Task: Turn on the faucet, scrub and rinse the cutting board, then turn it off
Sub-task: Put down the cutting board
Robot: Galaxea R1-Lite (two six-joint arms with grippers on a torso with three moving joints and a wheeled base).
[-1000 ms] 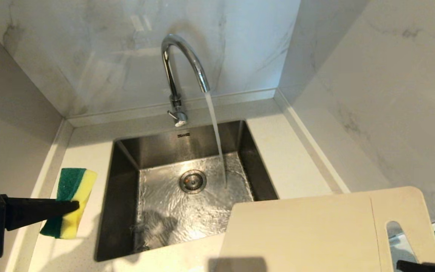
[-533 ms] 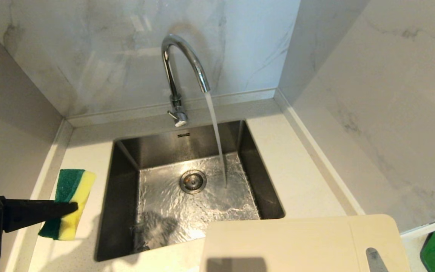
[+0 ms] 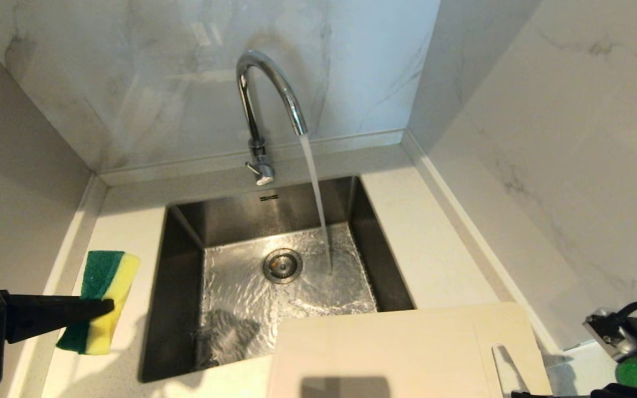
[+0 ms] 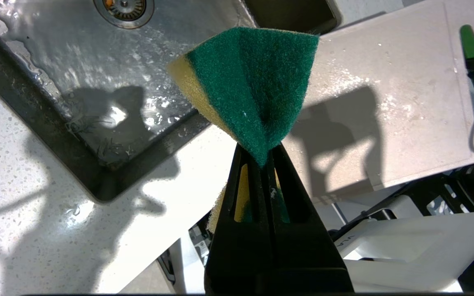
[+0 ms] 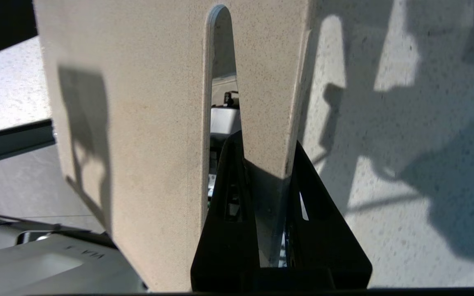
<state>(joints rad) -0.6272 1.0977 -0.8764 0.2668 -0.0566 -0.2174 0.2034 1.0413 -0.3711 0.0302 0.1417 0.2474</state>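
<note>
The thin, matte cream plastic cutting board (image 3: 385, 354) lies with its long axis across the sink's (image 3: 175, 287) near rim, slot handle (image 5: 220, 61) toward the right gripper (image 5: 263, 164), whose jaws clamp the strip beside it. The left gripper's (image 4: 261, 164) jaws pinch a fibrous green-yellow sponge (image 4: 253, 86). The chrome gooseneck faucet (image 3: 266, 88) runs.
</note>
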